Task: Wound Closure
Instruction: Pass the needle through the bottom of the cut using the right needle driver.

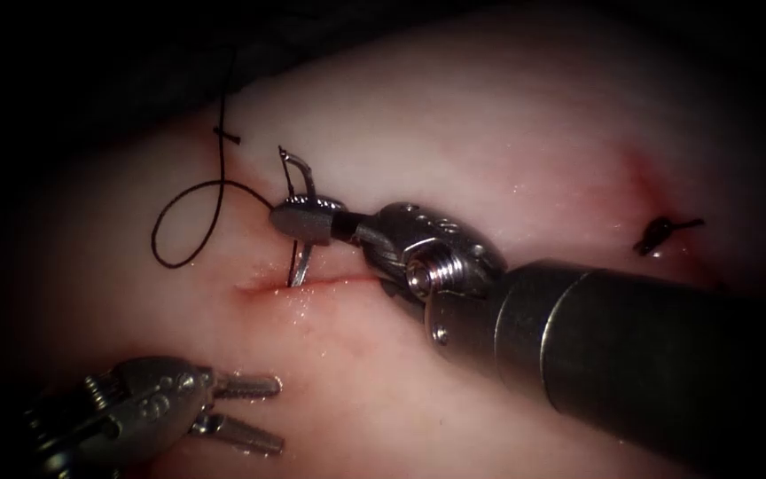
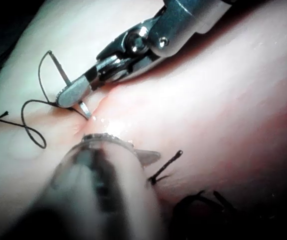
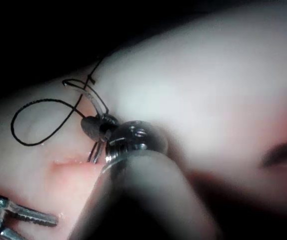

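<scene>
The right hand (image 1: 305, 222) has its jaws clamped on the needle (image 1: 301, 213) about midway along its curve, and the needle stands nearly upright over the cut (image 1: 312, 284), its lower end touching or just entering the tissue (image 1: 489, 133) at the cut's line (I cannot tell how deep it sits, if at all). The swaged end rises above the jaws, and the thread (image 1: 197, 222) runs from it in a loose loop over the tissue left of the needle, then up towards the far edge of the tissue. A short cut end of thread (image 1: 667, 232) lies well apart on the right, beside a streak of red fluid (image 1: 640, 177). From where I stand the risk is the needle twisting in the jaws: held so upright, any sideways load at the tip could turn it, and it would bite askew or tear the cut's edge. The slack loop could also catch the needle. The right arm's shaft slants in from the near right, wrist bent towards the cut. The left hand (image 1: 250, 410) hangs near the tissue's near-left corner, jaws parted narrowly, holding nothing.
</scene>
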Motion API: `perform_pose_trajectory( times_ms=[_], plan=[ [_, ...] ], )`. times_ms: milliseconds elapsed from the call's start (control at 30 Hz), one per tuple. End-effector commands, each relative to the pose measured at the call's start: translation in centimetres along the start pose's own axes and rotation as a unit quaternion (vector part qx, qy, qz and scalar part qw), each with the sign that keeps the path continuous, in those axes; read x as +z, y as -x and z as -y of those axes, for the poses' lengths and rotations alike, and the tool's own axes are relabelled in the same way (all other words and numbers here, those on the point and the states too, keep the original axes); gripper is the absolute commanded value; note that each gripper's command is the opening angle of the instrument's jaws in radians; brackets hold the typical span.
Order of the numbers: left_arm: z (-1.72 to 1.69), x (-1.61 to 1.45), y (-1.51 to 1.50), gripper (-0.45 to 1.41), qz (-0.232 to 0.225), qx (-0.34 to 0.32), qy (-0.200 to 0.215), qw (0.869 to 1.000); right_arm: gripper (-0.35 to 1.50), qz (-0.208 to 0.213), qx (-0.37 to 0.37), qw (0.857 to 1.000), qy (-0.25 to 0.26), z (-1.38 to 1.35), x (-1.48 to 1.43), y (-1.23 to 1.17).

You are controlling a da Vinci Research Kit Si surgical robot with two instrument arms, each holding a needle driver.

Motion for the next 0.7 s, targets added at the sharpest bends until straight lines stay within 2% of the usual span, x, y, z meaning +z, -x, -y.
perform_pose_trajectory(
  times_ms=[33, 400, 700],
  plan=[
    [0.07, 0.04, -0.07, 0.14, -0.001, 0.002, -0.001, 1.0, -0.35, 0.0, 0.018, 1.0, -0.007, 0.06, 0.16, -0.05],
    [0.09, 0.05, -0.06, 0.1, -0.001, 0.002, -0.002, 1.0, -0.35, 0.023, 0.107, 0.994, -0.027, 0.13, 0.2, 0.01],
    [0.09, 0.04, -0.06, 0.09, -0.001, 0.002, -0.001, 1.0, -0.35, 0.051, 0.167, 0.983, -0.047, 0.37, 0.27, 0.23]
  ],
)
